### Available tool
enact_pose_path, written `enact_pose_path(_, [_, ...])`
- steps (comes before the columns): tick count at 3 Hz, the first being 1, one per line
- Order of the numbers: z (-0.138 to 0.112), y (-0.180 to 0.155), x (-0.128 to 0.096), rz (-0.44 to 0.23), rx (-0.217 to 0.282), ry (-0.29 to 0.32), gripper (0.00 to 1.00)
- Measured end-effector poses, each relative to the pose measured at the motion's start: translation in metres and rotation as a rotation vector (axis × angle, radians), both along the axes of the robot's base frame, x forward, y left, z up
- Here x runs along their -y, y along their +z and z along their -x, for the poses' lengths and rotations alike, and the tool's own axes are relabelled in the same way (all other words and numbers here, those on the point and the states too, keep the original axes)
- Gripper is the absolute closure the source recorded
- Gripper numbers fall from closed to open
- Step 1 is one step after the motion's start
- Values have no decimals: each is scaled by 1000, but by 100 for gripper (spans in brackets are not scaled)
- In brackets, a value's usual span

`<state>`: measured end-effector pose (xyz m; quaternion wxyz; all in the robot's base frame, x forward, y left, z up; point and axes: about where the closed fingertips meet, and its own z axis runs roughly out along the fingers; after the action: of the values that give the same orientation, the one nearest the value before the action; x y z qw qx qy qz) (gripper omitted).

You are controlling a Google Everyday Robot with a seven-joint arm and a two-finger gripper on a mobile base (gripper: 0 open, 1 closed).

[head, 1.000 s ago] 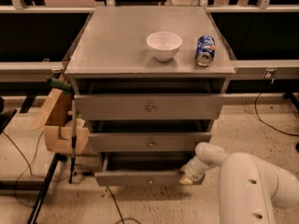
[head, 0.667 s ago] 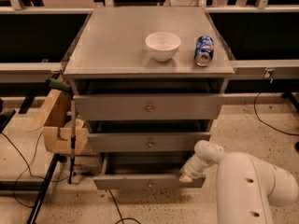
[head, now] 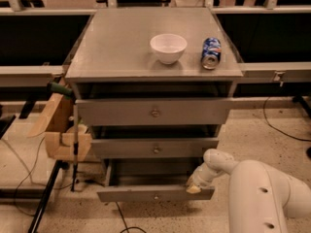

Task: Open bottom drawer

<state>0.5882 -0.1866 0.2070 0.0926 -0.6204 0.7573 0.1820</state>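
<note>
Speckled floor (head: 265, 135); bottom drawer (head: 141, 194) ajar; end effector (head: 194, 188) at right edge

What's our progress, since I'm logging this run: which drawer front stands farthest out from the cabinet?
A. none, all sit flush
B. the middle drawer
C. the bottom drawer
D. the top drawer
C: the bottom drawer sits well forward of the middle drawer and top drawer, a gap open behind its front, with the gripper at its right end.

End effector (head: 194, 188) at bottom drawer (head: 146, 194) front; arm (head: 265, 198) cut off below
</note>
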Motion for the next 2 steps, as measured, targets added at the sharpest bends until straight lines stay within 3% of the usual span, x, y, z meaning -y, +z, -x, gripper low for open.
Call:
enact_pose_path(1, [2,-1,-1,-15,14,5,36])
enact_pose_path(2, [21,-9,-9,-66,33,8,11])
